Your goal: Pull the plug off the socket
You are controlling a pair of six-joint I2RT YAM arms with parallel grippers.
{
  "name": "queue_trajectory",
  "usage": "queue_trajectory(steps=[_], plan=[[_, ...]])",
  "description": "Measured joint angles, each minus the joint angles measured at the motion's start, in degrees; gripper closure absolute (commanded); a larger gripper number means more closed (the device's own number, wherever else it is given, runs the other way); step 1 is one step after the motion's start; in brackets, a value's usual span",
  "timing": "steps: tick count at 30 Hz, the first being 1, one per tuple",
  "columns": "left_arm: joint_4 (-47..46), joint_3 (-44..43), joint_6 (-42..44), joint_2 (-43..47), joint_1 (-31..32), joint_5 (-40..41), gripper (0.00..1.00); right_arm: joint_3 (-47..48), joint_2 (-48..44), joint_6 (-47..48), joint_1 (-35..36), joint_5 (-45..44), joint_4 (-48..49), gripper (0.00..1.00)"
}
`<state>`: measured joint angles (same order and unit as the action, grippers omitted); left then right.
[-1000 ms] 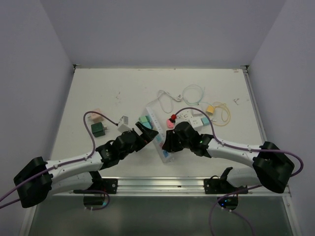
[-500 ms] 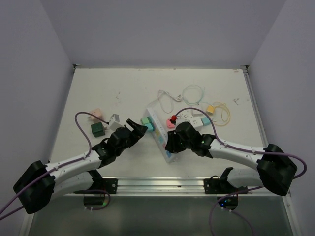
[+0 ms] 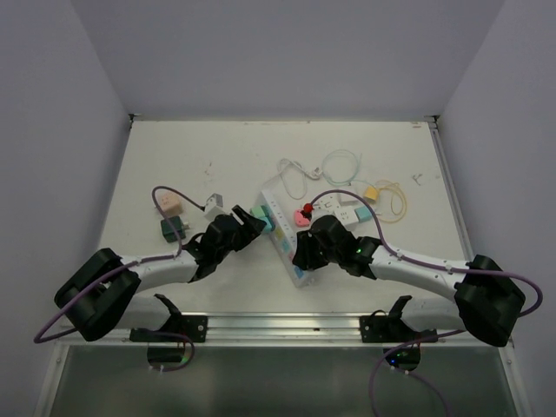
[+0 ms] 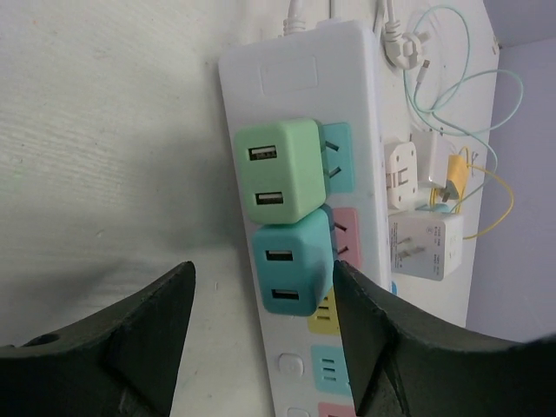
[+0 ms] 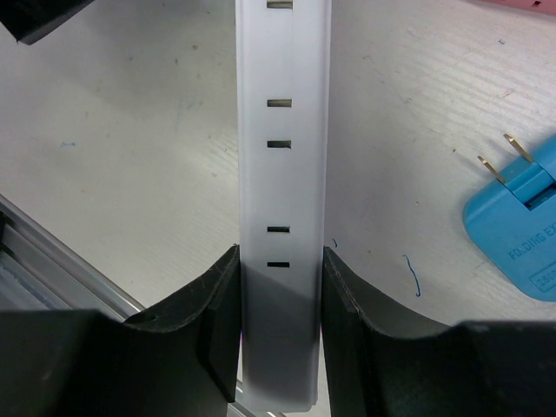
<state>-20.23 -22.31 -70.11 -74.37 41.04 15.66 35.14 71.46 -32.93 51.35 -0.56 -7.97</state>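
Looking down from the top external camera, one socket (image 3: 278, 204) lies slantwise near the middle of the table (image 3: 174, 156), with two arms reaching it. The right gripper (image 3: 300, 258) is clamped on its near end. The left gripper (image 3: 252, 224) sits at the strip's left side, by two coloured plugs. Left of that arm stand two loose adapters: one dark green cube (image 3: 171, 228) and one pink cube (image 3: 171, 203). Right of the strip lie more adapters and looped thin cables (image 3: 343, 165).

At the left wrist, both fingers (image 4: 130, 347) of the left gripper (image 4: 262, 274) stand apart, with the teal plug (image 4: 291, 269) between their tips. Contact with it cannot be told. One green plug (image 4: 280, 171) sits just beyond, touching the teal one; each shows two USB ports. Both are seated in the socket (image 4: 295, 69).

At the right wrist, the right gripper (image 5: 280, 261) presses both fingers (image 5: 204, 321) against the socket's (image 5: 282, 191) sides, where five slots show. One blue adapter (image 5: 521, 226) with two prongs lies nearby on the right.
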Motion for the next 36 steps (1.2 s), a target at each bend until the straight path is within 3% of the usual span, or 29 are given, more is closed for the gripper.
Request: queue_trajectory(steps=[6,14,15,16,18,19,21,26,36], plan=[[-7.1,-0.4,0.7,-5.4,-2.1,-3.7,0.38,0.0,0.0,0.0,0.0,0.0,-0.1,1.00],[-13.2,-0.7,0.0,-8.9,-2.4,-7.6,0.68,0.0,0.0,-0.2,0.0,0.0,-0.2,1.00],[-13.6,-0.7,-0.3,-9.0,-2.5,-7.8,0.71,0.0,0.0,-0.4,0.0,0.0,-0.2,0.97],[-13.9,-0.7,-0.5,-9.1,-2.5,-8.0,0.76,0.0,0.0,-0.5,0.0,0.0,-0.2,0.84],[-14.0,-0.7,-0.7,-9.2,-2.6,-8.3,0.81,0.0,0.0,-0.5,0.0,0.0,-0.2,0.67],[-14.1,-0.7,-0.8,-9.2,-2.7,-8.5,0.83,0.0,0.0,-0.5,0.0,0.0,-0.2,0.53],[-14.4,-0.7,-1.0,-9.4,-2.8,-8.9,0.87,0.1,0.3,-0.3,0.0,0.1,-0.2,0.43],[-15.7,-0.3,-1.4,-9.4,-2.7,-10.6,0.90,4.0,4.3,0.4,0.0,-0.2,-1.2,0.33],[-17.4,1.2,-1.9,-8.9,-2.8,-11.2,0.91,13.8,14.1,0.8,-0.2,-3.8,-2.3,0.33]])
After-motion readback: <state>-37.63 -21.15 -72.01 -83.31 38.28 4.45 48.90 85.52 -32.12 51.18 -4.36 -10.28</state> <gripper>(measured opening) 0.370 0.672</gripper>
